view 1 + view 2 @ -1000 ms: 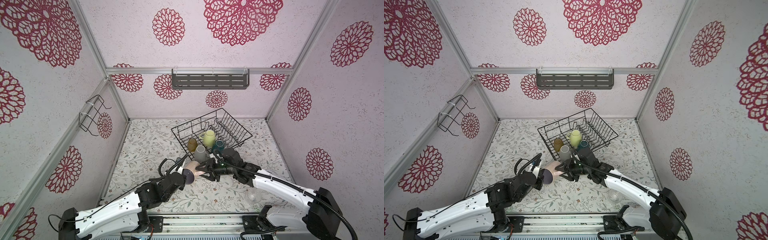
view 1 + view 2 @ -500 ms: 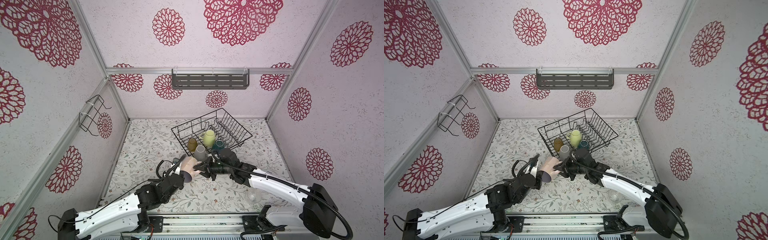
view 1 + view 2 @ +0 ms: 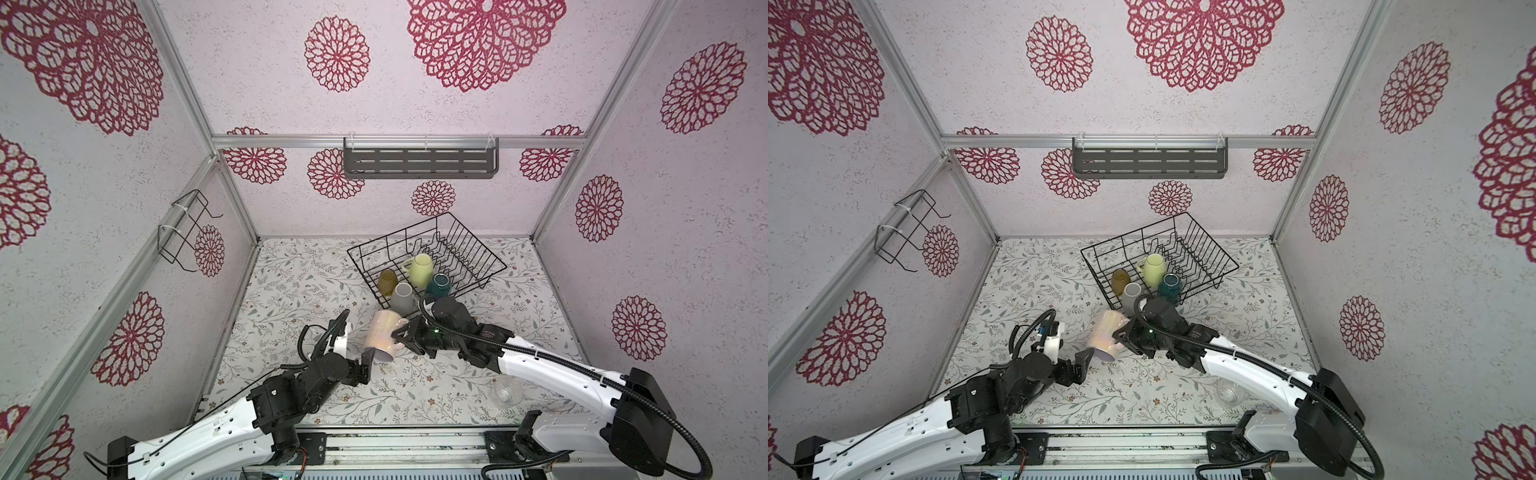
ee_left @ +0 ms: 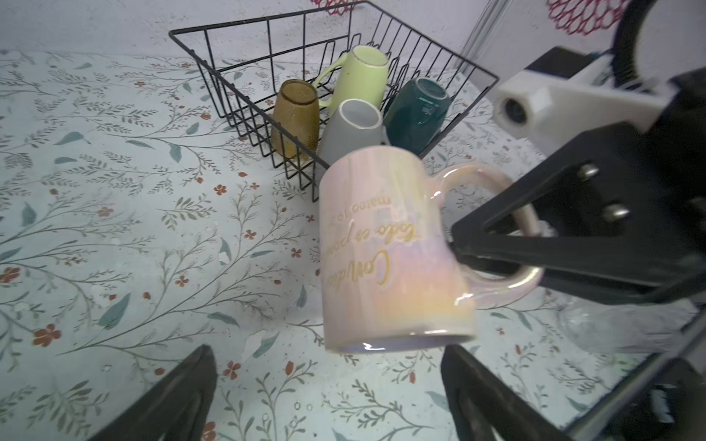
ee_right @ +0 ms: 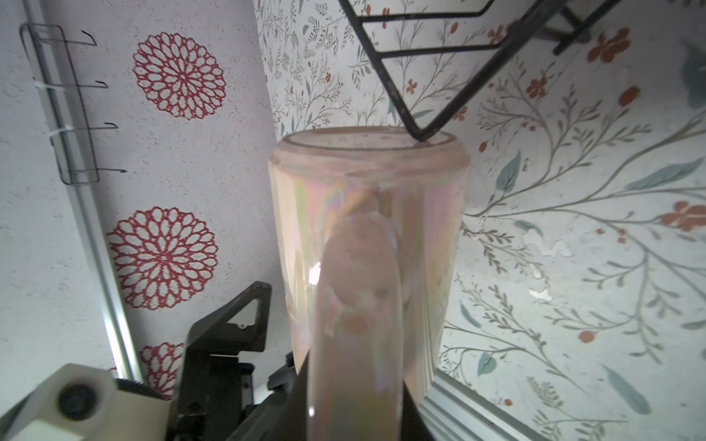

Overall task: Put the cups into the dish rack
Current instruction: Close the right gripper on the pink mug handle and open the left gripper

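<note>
The large pink mug (image 3: pixel 384 338) (image 3: pixel 1105 336) hangs tilted, mouth down, above the floral table just in front of the dish rack (image 3: pixel 399 232) (image 3: pixel 1133 232). My right gripper (image 3: pixel 401 334) (image 5: pixel 355 401) is shut on its handle. My left gripper (image 3: pixel 357 359) (image 4: pixel 327 351) is open below the mug's rim, its fingers wide apart and off the mug (image 4: pixel 393 259). In the rack's near corner sit the amber tumbler (image 3: pixel 387 282), grey mug (image 3: pixel 403 297), yellow-green mug (image 3: pixel 420 270) and teal mug (image 3: pixel 438 284), all bottom up. A small clear glass (image 3: pixel 508 390) lies on the table beside the right arm.
A grey slotted shelf (image 3: pixel 419 163) hangs on the back wall and a small black wire holder (image 3: pixel 187 230) on the left wall. The rack's near corner (image 5: pixel 420 133) is close above the mug's base. Walls enclose the table on three sides.
My left gripper has opened and let go of the pink mug. My right gripper has shut on the handle and now holds the mug alone.
</note>
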Motion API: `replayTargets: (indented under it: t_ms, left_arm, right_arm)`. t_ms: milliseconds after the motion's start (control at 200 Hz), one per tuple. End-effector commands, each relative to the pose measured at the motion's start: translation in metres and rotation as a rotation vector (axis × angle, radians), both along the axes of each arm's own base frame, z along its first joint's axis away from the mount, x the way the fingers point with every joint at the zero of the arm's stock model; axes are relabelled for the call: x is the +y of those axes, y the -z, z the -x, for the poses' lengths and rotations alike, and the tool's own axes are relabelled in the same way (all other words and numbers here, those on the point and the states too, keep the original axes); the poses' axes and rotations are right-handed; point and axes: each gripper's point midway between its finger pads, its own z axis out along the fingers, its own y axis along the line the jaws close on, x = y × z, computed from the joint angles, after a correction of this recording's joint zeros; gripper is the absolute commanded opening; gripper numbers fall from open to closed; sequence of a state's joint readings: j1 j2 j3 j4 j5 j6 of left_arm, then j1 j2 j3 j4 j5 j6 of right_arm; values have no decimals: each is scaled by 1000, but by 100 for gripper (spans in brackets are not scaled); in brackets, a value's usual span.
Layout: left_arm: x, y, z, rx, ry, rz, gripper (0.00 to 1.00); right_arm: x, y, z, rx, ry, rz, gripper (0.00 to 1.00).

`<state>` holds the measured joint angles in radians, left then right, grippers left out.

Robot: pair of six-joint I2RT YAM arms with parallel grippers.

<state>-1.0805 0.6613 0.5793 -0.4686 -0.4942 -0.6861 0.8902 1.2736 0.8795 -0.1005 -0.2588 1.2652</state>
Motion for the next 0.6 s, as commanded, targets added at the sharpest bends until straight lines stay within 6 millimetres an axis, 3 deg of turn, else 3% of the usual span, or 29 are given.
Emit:
replayTargets:
  t_ms: [0, 205, 440, 596]
  left_arm:
    - [-11, -28, 9, 46, 40, 181, 100]
    - [12, -44, 5, 82, -70, 234, 99]
    - [30, -37, -5, 113, -201, 244, 100]
    - [28, -36, -6, 152, -196, 314, 99]
  right_arm:
    - [4, -59, -13, -269, -37, -88, 0]
    - [2, -67, -4, -330, -96, -64, 0]
    - [-1, -80, -5, -378, -118, -30, 0]
    - [6, -65, 3, -365, -203, 8, 0]
